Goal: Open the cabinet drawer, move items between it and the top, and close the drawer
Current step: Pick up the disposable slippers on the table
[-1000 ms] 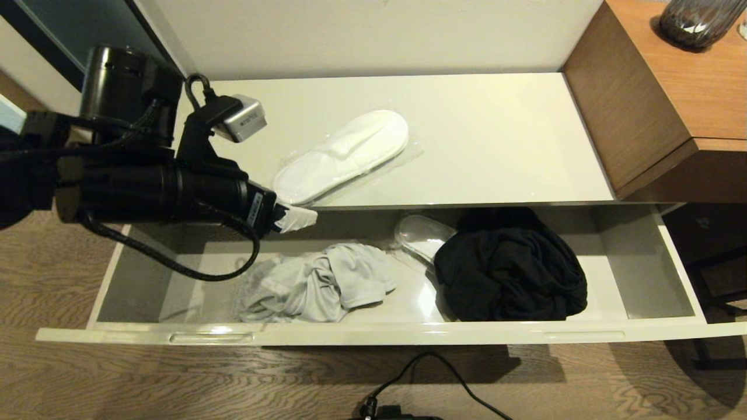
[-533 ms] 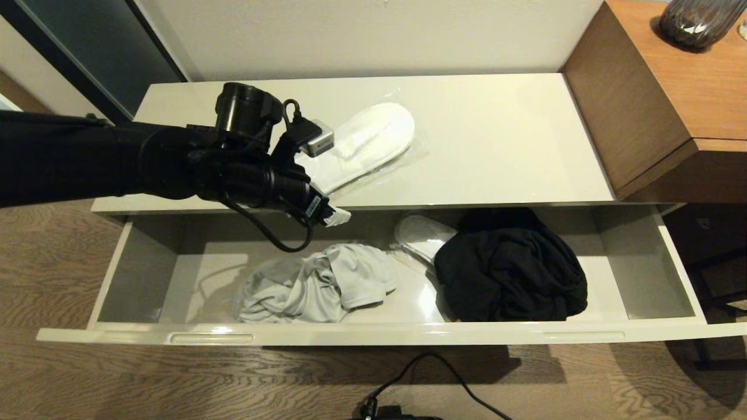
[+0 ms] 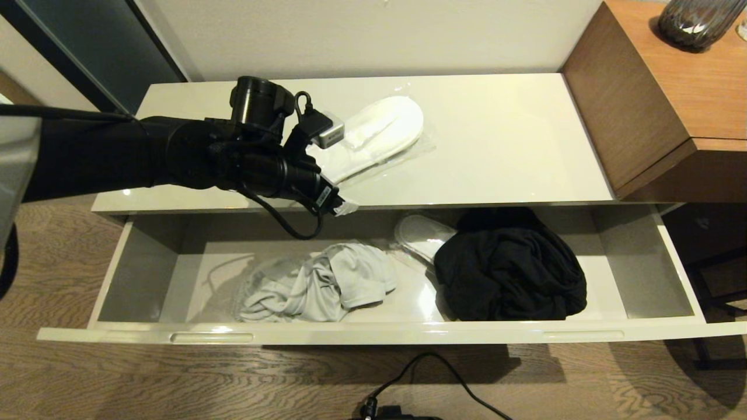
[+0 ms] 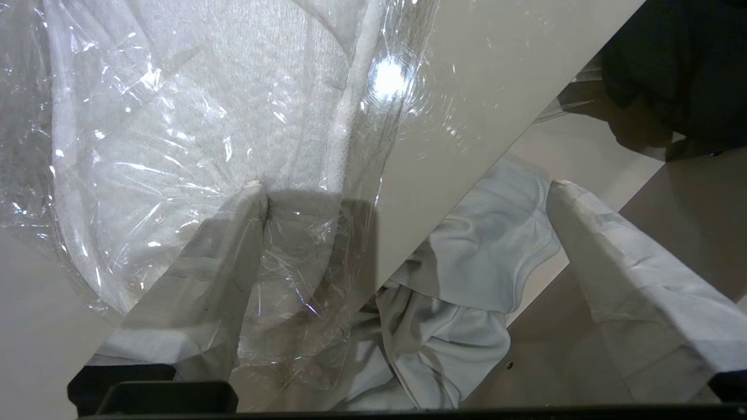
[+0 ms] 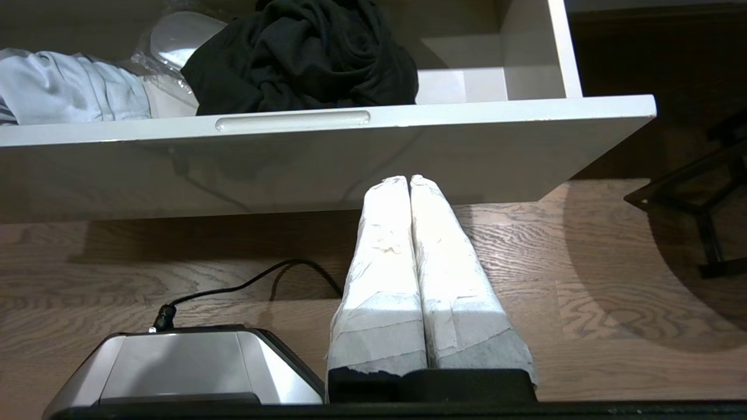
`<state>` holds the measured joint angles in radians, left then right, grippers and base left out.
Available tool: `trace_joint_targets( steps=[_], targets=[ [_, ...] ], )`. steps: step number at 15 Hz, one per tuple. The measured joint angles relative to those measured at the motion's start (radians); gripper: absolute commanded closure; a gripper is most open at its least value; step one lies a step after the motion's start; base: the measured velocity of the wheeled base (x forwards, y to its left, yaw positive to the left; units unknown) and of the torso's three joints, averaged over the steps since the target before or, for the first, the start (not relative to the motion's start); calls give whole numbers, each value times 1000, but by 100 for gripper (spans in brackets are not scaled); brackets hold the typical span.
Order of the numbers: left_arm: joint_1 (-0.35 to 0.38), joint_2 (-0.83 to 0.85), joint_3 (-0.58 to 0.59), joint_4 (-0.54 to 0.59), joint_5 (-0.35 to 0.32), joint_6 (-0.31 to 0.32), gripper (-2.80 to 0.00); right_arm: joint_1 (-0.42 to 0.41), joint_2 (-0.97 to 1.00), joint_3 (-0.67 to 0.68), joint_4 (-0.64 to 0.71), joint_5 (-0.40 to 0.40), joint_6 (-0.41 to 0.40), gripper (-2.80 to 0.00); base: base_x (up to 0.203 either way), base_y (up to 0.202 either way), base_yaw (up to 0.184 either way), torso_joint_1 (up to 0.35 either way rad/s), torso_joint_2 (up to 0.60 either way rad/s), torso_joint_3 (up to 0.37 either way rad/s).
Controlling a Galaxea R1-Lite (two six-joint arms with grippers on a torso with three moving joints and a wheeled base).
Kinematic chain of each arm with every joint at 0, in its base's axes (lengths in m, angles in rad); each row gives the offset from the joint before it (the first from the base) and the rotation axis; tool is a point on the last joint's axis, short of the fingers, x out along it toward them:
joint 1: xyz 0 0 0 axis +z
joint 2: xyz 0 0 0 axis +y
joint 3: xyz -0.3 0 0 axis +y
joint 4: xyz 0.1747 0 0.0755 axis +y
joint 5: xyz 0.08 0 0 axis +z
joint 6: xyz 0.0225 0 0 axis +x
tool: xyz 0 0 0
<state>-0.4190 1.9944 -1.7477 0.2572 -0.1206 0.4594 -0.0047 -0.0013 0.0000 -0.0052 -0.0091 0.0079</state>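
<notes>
While its jaws gape wide, the left gripper point(image 3: 344, 205) straddles the top's point(image 3: 502, 146) front edge beside the slipper point(image 3: 373, 137)

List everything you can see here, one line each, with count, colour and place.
cabinet drawer: one, cream, pulled open.
top: one, cream, above the drawer.
wrapped slipper on top: one, white, in clear plastic.
slipper in drawer: one, white, between the two garments.
grey garment: one, light grey, drawer left of centre.
black garment: one, drawer right of centre.
wood unit: one, brown, right.
vase: one, dark, on the unit.
cable: one, black, floor.
left gripper: open, at the top's front edge.
right gripper: shut, low before the drawer.
</notes>
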Motion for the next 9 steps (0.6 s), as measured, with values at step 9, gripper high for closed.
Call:
trace_joint_targets(
  steps=[9],
  targets=[
    [-46, -170, 5, 101, 28, -49, -280, 0, 0, 0, 2, 0, -1, 0, 0, 0, 0, 0, 0, 0]
  ],
)
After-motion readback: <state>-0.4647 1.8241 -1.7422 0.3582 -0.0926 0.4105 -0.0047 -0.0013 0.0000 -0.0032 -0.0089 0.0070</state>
